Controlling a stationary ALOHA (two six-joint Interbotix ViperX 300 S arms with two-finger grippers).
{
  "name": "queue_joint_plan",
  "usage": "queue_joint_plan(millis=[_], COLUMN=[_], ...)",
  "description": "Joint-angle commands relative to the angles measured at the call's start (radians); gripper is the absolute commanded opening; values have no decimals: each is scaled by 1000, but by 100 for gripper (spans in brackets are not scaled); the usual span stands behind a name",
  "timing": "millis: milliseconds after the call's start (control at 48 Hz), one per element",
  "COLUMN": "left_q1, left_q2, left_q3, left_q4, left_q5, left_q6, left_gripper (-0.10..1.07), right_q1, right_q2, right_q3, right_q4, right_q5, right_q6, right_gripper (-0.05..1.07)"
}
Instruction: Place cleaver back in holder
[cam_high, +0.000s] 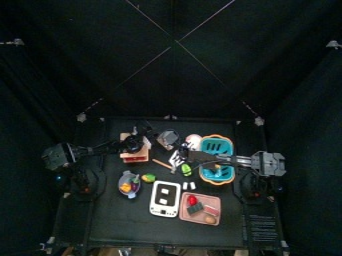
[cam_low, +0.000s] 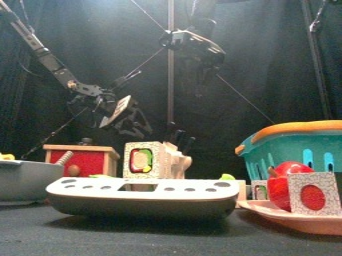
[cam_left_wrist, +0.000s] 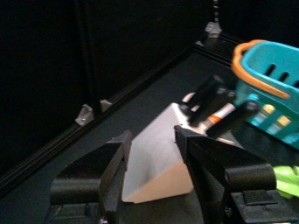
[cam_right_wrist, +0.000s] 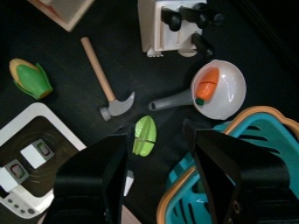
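Hammer (cam_right_wrist: 105, 83) beside pan (cam_right_wrist: 214, 85), near basket (cam_right_wrist: 251, 171).

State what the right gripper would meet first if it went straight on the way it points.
Probably the green slice lying just ahead of the right gripper, though depth is unclear.

From my station I log: black curtains (cam_high: 80, 50) closing all sides of the pen, hanging in soft folds; thin diagonal lines crossing overhead, meeting near the middle; one small black bench (cam_high: 100, 205) with a matte top and pale fittings at its corners; light falling on the bench, the surrounds dark.
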Motion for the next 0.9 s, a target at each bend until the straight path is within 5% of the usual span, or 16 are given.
queue_joint_plan(millis=[0, 250, 479, 875], left_q1=[-52, -242, -374, -469], left_q2=[-51, -169, -265, -273], left_q3=[15, 150, 247, 279], left_q4=[29, 60, 80, 229], left_q5=[-9, -3, -3, -2], left_q6=[2, -2, 6, -3], left_gripper=[83, 83, 83, 83], right_q1=[32, 80, 86, 169], right_q2=[-95, -179, -212, -242], right_q3=[94, 368, 560, 707], right_q4=[-40, -227, -525, -718], right_q5=[-107, -465, -779, -804], right_q6=[72, 281, 463, 511], right_gripper=[84, 84, 84, 84])
